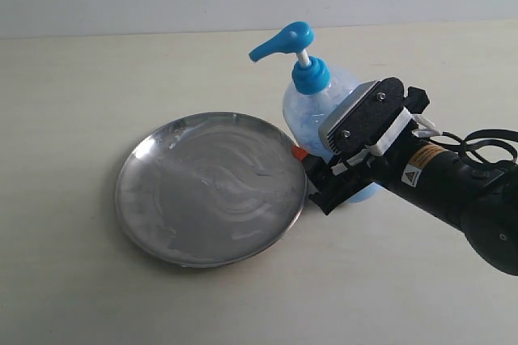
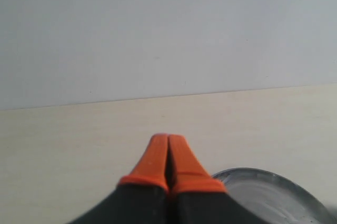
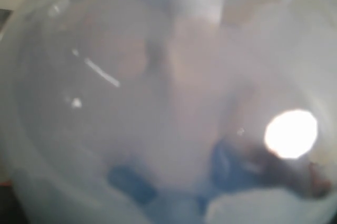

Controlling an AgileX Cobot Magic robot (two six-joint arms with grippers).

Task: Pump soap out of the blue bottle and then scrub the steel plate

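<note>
Bottle (image 1: 306,114) upright on bench (image 1: 81,61), just beside smeared plate (image 1: 210,191). Straddled by right pincer (image 1: 316,149), jaws wide (gripping or not: cannot tell). Left pincer (image 2: 168,142) pressed together, empty. Pumping, scrubbing judged outstanding.

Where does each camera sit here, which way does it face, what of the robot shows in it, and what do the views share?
Exterior: off the arms, raised, looking down at the table, steel plate and blue bottle; shows the right gripper, jaws either side of the bottle.
Left wrist: high over the table, facing the wall; shows the left gripper, jaws together.
Right wrist: right up against the bottle, blurred; no robot part clear.
Shared: plate in exterior and left wrist; bottle in exterior and right wrist.
</note>
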